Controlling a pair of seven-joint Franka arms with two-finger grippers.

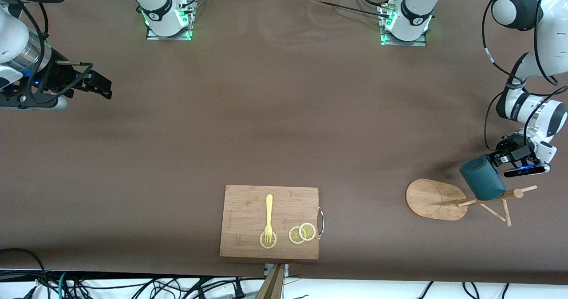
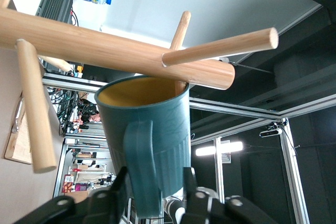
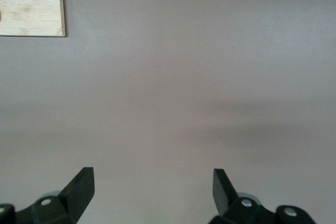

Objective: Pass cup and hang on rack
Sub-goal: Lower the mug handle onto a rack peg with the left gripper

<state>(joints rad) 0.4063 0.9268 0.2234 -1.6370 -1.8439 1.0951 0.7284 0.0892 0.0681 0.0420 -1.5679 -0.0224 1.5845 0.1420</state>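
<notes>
At the left arm's end of the table, the left gripper (image 1: 499,159) is opening to let go of the cup (image 1: 482,178), which hangs on a peg of the rack (image 1: 461,199); the right gripper (image 1: 95,84) waits, fingers wide.

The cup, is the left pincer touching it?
Touching. In the left wrist view the left pincer has its fingers opening around the handle of the cup beside the rack.

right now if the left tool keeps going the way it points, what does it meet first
The left tool, opening around the cup, would likely drive the cup's rim into the rack pole right ahead; depth is unclear.
</notes>
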